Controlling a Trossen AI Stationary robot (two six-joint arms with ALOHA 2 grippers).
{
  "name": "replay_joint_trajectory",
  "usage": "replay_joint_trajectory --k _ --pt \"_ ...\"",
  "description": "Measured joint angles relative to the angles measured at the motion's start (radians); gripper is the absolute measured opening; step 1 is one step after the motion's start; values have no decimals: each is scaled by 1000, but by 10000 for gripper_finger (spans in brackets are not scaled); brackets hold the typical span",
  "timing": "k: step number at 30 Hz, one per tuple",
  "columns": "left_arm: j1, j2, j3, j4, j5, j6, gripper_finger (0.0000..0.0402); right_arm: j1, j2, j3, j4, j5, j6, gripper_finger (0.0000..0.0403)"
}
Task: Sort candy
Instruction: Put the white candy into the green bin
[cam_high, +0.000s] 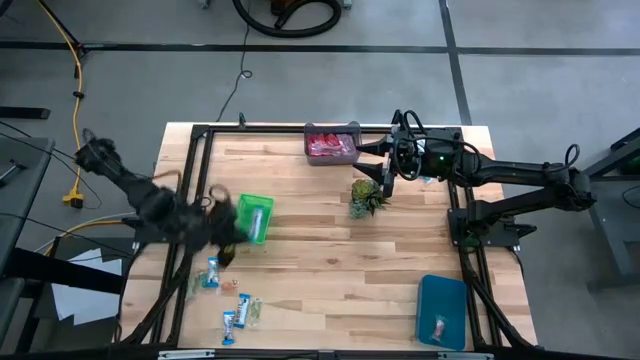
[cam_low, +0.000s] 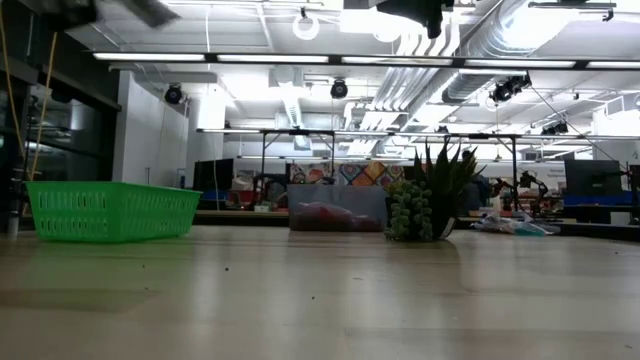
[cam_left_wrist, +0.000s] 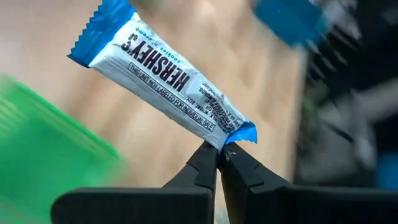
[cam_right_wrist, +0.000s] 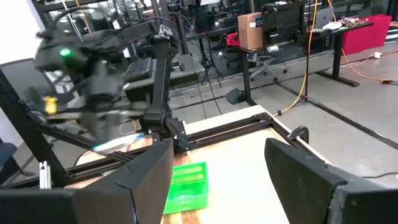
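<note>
From above, the left gripper (cam_high: 228, 250) sits over the wooden table (cam_high: 320, 290) at the near left corner of the green basket (cam_high: 254, 217). Several candy bars (cam_high: 237, 311) in blue-and-white wrappers lie loose on the table's near left part. A grey bin (cam_high: 332, 144) of red candy stands at the far edge, a blue bin (cam_high: 441, 310) at the near right, and a small plant (cam_high: 367, 196) in the middle. The right gripper (cam_high: 386, 160) hangs between the grey bin and the plant.

At table level, the green basket is left, the grey bin and plant centre.

The left wrist camera shows the fingers (cam_left_wrist: 202, 167) pinched tight on one end of a blue-and-white candy bar (cam_left_wrist: 165, 78), lifted off the wood.

The right wrist camera shows that gripper's fingers (cam_right_wrist: 149, 177) spread wide, holding nothing.
</note>
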Motion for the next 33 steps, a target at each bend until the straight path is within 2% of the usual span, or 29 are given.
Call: replay_joint_trajectory --k 4,7,11,14,19,25,28,33 --pt "190 -19 0 0 13 144 0 0 0 0 0 0 1 250" --pt "248 -20 0 -22 58 193 0 0 0 0 0 0 1 250" --pt "263 -20 -63 -50 49 118 0 0 0 0 0 0 1 250" --pt "265 -20 -161 -50 100 21 0 0 0 0 0 0 1 250" --pt "265 -19 -328 52 132 -126 0 0 0 0 0 0 1 250" --pt "265 -19 -424 174 163 -71 0 0 0 0 0 0 1 250" --pt "265 -19 -439 141 209 -42 0 0 0 0 0 0 1 250" --pt "265 -19 -440 97 212 -41 0 0 0 0 0 0 1 250"
